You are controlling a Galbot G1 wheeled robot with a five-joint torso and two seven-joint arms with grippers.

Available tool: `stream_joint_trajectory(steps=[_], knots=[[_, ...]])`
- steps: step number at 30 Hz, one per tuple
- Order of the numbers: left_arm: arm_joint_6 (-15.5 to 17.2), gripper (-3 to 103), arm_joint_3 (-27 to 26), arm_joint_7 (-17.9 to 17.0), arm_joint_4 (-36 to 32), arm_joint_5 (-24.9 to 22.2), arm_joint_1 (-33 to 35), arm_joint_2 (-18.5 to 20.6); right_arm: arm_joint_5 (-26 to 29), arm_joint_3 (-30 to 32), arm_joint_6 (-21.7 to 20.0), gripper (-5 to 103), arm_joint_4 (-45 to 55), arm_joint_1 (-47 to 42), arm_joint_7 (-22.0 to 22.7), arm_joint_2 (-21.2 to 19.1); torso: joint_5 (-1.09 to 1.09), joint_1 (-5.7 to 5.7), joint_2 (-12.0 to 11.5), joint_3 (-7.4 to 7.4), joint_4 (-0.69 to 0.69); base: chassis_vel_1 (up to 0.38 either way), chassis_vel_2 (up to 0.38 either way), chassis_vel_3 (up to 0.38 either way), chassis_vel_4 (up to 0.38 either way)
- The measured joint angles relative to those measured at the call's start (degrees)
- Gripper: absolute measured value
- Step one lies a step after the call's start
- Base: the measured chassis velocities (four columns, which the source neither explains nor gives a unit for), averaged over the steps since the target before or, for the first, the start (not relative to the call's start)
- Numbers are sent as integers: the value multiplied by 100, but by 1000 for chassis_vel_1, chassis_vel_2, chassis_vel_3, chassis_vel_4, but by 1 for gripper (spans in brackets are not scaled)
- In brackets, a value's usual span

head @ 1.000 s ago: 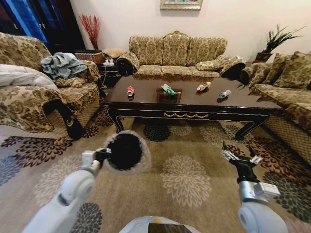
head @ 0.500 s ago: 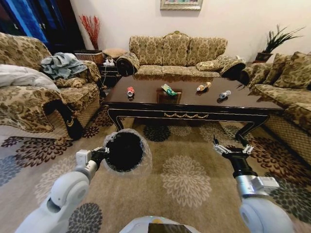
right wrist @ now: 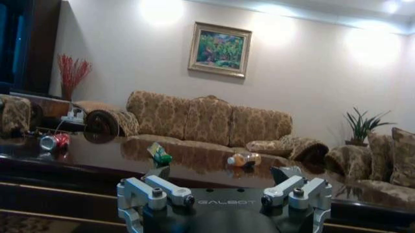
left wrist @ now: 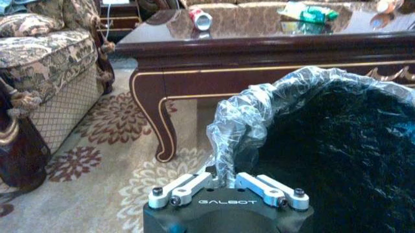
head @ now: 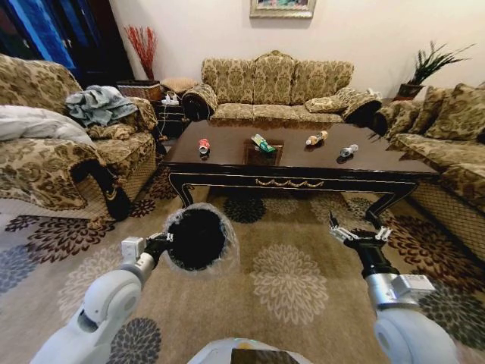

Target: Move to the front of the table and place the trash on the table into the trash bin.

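Head view: the table (head: pixel 227 163) stood ahead, carrying a red can (head: pixel 203 145), a green wrapper (head: pixel 263 142), a tan-orange bottle (head: pixel 316 138) and a small grey-white bottle (head: pixel 348 151). The left gripper (head: pixel 157 245) held the black trash bin (head: pixel 196 239) by its bag-lined rim above the carpet (head: pixel 288 280). The right gripper (head: pixel 356 236) hovered with fingers spread, holding nothing.

I see open carpet (head: pixel 295 280) between me and the table (head: pixel 227 161), nothing standing on it. Table's near edge blocks straight ahead. Armchair (head: pixel 45 163) crowds the left end, sofa arm (head: pixel 447 171) the right end, narrow gaps both sides. Tabletop is open from above; red can (head: pixel 203 145), green wrapper (head: pixel 263 142), orange bottle (head: pixel 317 138), grey bottle (head: pixel 348 151) sit well apart.
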Motion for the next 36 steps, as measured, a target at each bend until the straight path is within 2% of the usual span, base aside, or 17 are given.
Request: stream_joint_trajectory(steps=[6,16,20,26,36], knots=[[-168,2,42,95,38,-14,-12,58,62,-8,2,100,22,45,-182,23,0,55,172,113,0,0,0,0,0],[-262,2,77,100,45,-13,-61,111,47,32,14,100,43,9,-161,123,0,125,367,240,0,0,0,0,0],[-399,2,68,20,-109,-30,3,117,142,129,21,100,-7,63,-157,166,1,155,476,319,-2,0,0,0,0],[-559,2,-115,1,-180,-50,209,-63,131,-92,-27,100,-137,241,-80,-5,1,214,641,426,0,0,0,0,0],[-592,2,-72,22,-173,-47,125,-85,55,-321,-199,100,-150,333,50,-101,0,296,871,575,-1,0,0,0,0]])
